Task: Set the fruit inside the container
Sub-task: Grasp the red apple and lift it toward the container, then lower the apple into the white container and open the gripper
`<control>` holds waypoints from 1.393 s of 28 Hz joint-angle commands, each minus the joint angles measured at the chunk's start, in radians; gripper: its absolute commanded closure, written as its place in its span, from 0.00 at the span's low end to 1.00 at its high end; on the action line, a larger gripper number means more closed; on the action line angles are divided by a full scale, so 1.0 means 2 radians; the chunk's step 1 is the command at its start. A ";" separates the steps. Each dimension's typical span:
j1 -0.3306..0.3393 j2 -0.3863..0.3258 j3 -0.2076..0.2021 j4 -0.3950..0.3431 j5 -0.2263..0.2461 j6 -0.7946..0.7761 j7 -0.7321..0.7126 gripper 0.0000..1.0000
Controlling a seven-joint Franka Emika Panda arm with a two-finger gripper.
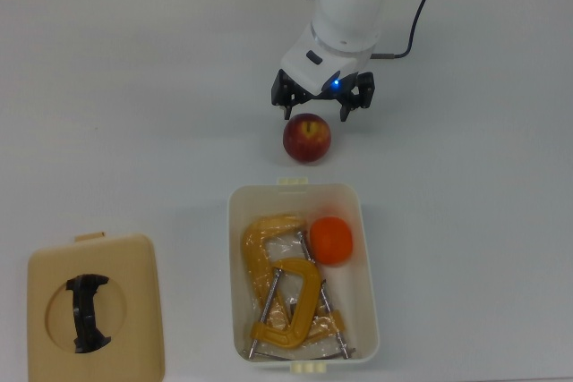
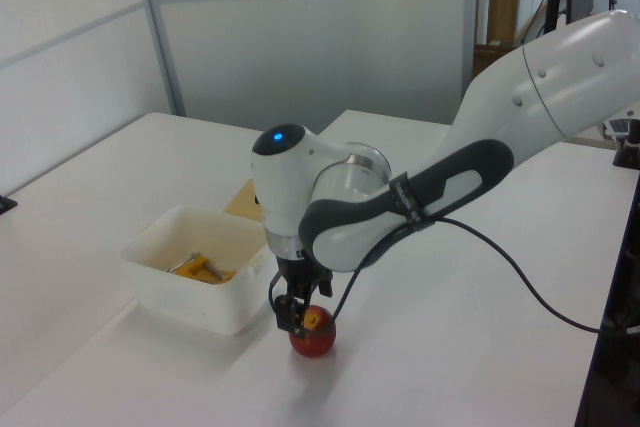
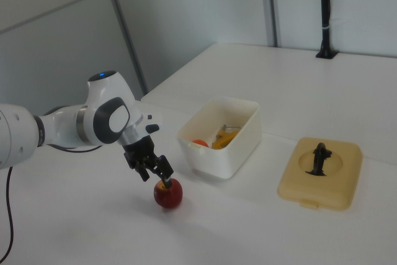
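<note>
The dark red apple (image 1: 307,139) with a yellow patch rests on the white table just outside the tub's short end. My gripper (image 1: 316,112) hangs open right over it, fingers spread slightly wider than the fruit and tips level with its top. The left view puts the gripper (image 2: 298,315) against the apple (image 2: 314,336); the right view shows the gripper (image 3: 155,172) just above the apple (image 3: 168,194). The orange tangerine (image 1: 331,240) lies inside the cream-white tub (image 1: 367,257), by the wall on the top view's right.
Two yellow-orange metal clamps (image 1: 277,288) fill most of the tub beside the tangerine. A flat beige lid (image 1: 134,328) with a black handle lies at the top view's lower left. A black cable (image 1: 414,15) trails from the arm.
</note>
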 commanded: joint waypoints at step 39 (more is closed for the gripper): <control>-0.031 -0.011 -0.013 0.092 0.012 0.074 0.136 1.00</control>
